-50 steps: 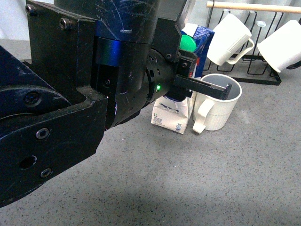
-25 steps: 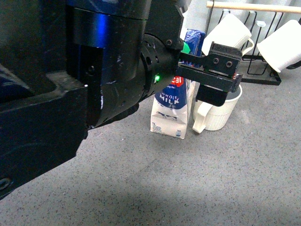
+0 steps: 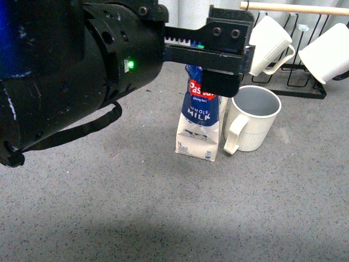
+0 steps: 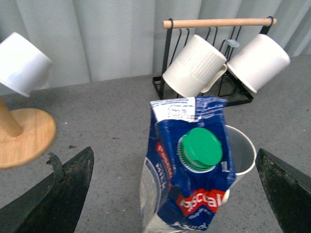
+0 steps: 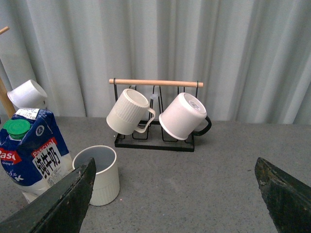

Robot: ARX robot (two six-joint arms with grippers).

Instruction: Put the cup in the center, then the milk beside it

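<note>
The milk, a blue-and-white carton with a green cap, stands upright on the grey floor. The cup, a smooth white mug, stands right beside it, handle toward the carton. My left gripper is open and hovers above the carton's top, holding nothing. In the left wrist view the carton sits between the wide-apart fingers, with the cup behind it. My right gripper is open and empty; its view shows the cup and the milk off to one side.
A black wire rack with a wooden bar holds two white mugs behind the cup; the rack also shows in the right wrist view. A wooden stand carries a small white cup.
My left arm has risen and pulled away from the milk carton, so more of the carton's front shows. The carton and the cup have stayed in place.
</note>
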